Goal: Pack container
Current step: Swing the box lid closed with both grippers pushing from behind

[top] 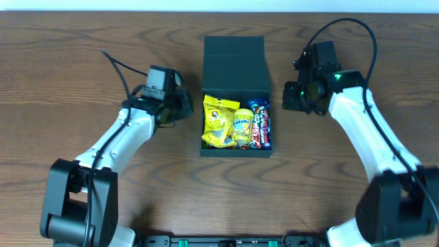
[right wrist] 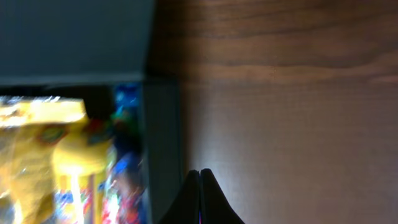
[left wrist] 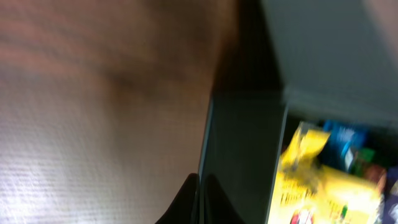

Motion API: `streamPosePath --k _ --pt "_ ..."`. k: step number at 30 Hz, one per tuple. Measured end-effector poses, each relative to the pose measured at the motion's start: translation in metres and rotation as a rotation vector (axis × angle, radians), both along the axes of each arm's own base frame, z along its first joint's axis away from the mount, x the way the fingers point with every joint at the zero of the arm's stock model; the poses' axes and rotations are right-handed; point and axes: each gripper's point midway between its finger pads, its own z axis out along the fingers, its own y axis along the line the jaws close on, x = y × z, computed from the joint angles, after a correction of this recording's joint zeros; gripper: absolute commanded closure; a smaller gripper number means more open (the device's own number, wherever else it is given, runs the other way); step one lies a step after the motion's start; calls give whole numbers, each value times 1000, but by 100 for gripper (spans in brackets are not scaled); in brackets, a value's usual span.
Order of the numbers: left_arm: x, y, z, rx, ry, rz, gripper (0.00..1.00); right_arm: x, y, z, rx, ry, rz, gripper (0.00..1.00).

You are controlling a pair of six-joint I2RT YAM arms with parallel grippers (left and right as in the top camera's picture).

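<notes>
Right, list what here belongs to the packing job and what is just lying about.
Job:
container, lid open
yellow snack packet, yellow tub and snack bars inside it
left gripper
right gripper

Just there:
wooden table
black cables

Between the left gripper (left wrist: 199, 182) and the right gripper (right wrist: 200, 174) lie a yellow packet (top: 218, 122), a smaller yellow tub (top: 242, 127) and red-and-blue bars (top: 260, 125), side by side. The wood-grain table (top: 75, 48) spreads beneath both grippers.
</notes>
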Motion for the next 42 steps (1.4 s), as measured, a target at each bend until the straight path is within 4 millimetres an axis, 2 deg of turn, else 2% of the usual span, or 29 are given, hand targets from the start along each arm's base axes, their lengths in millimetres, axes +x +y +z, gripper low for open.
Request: streamPosePath --k 4,6,8,14,18,22,25,29,31,35,37,39,40,42 --pt "27 13 15 -48 -85 78 94 29 3 -32 91 -6 -37 99" --pt "40 17 15 -83 -81 103 95 49 11 -47 195 -24 -56 99" --pt "60 12 11 -121 -50 99 94 60 17 -57 280 -27 -63 99" --pt "102 -6 -29 -204 106 69 94 82 42 -85 455 52 -52 99" --pt "124 -25 -47 -298 155 34 94 97 51 -87 512 57 -41 99" --pt "137 -42 -55 -391 188 -11 94 111 59 -78 566 24 -10 99" --pt "140 -45 -51 -432 183 -37 94 117 63 -71 612 -10 29 99" --pt "149 -50 -24 -500 112 -127 95 124 66 -52 672 -71 122 99" --pt "155 -55 -4 -538 68 -182 94 127 66 -43 691 -103 163 99" --pt "158 -63 27 -592 9 -274 94 124 66 -30 701 -131 220 99" --pt "152 -66 36 -605 11 -308 95 119 67 -19 693 -143 248 99" --pt "138 -68 47 -601 30 -343 94 113 67 1 677 -168 280 99" --pt "128 -69 54 -590 48 -358 94 108 67 12 668 -176 295 99" --pt "105 -69 74 -545 63 -400 94 95 69 51 646 -224 347 99"
